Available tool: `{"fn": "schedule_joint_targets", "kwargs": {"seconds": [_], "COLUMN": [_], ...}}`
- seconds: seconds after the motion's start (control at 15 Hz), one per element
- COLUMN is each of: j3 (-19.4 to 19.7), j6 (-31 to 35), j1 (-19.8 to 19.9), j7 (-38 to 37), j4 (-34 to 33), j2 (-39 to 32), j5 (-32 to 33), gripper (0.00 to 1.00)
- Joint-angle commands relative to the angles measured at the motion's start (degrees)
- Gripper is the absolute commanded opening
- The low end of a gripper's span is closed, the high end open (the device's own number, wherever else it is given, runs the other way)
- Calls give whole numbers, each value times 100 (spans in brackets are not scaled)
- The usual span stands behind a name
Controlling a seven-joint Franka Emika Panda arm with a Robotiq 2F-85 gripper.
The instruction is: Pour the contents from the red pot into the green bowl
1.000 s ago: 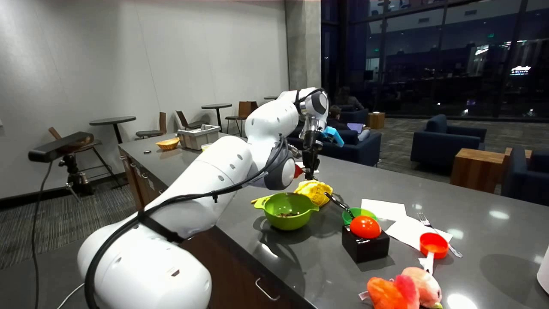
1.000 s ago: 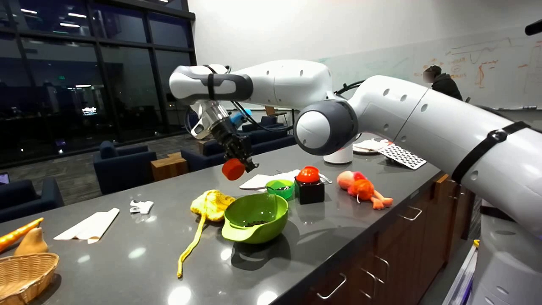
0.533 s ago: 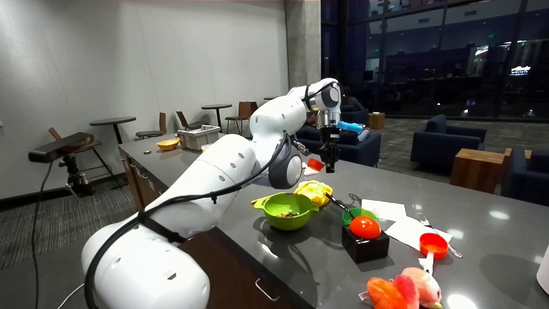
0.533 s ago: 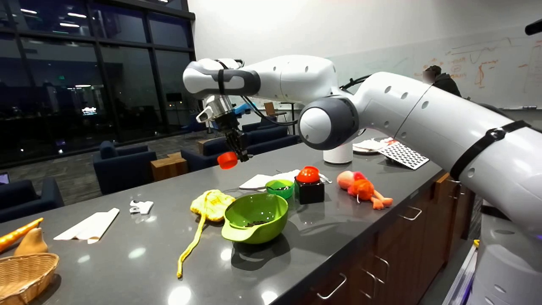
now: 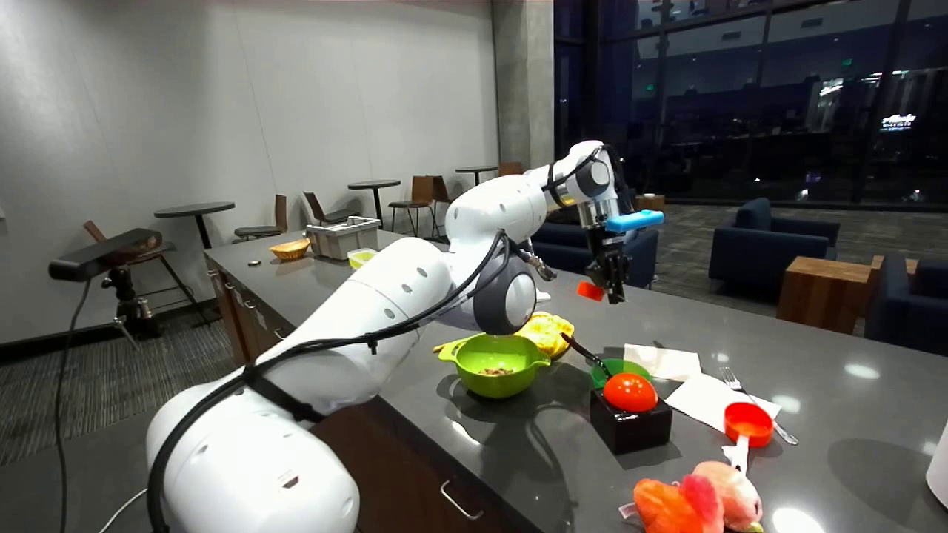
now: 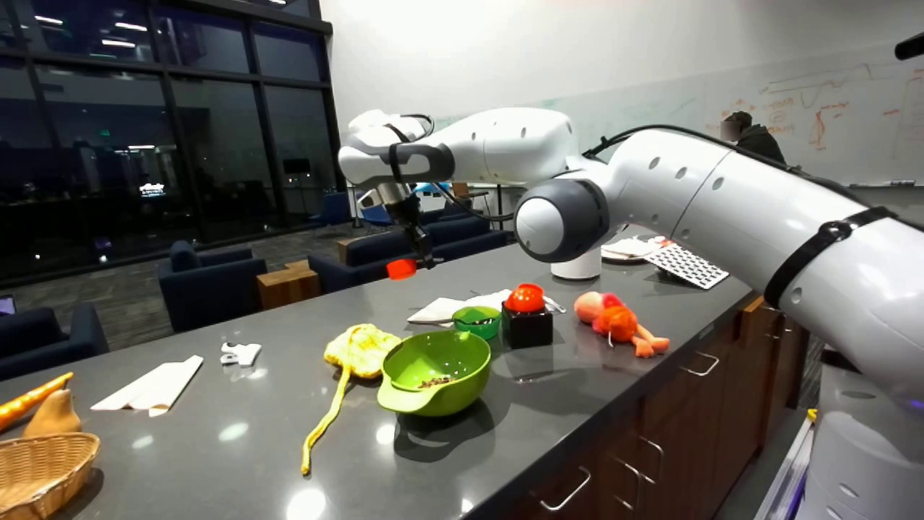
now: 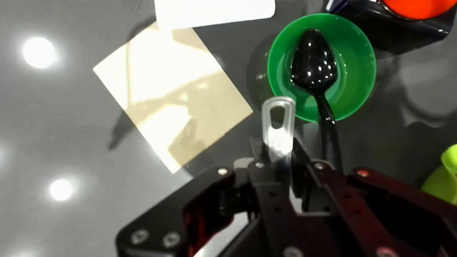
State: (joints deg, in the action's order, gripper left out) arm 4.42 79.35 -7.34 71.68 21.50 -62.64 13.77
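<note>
Apparently the pour is already made: brown bits [image 6: 437,381] lie in the bottom of the green bowl [image 6: 462,396], which stands on the tabletop [image 6: 216,469], nearer the edge above the wooden cabinets [image 6: 681,413]. The red pot [image 6: 401,269] hangs in the air in both exterior views, well apart from the bowl and toward the long edge facing the navy armchairs [image 5: 770,248]. The pincer [image 7: 280,148] is clamped on the pot's slotted metal handle [image 7: 279,137], whose end pokes out past it in the wrist view. So the step in hand looks like setting the pot down. Next, I judge, it should come down level near that armchair-side edge, off the paper napkin [image 7: 169,92] and beside, not into, the small green cup [image 7: 353,64] with its black spoon [image 7: 314,64], and be let go only once it rests on the tabletop. No view shows the pot's inside, so I cannot tell whether anything remains; if so, it first needs tipping out over the bowl.
</note>
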Motion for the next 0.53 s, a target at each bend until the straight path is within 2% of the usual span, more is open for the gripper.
{"fn": "schedule_joint_targets", "kwargs": {"seconds": [0.0, 0.47], "j3": [308, 352], "j6": [449, 1038], "j1": [-40, 69], "j7": [-749, -2160], "j4": [-203, -188], "j2": [-381, -992], "j5": [313, 325], "gripper": [4, 4]}}
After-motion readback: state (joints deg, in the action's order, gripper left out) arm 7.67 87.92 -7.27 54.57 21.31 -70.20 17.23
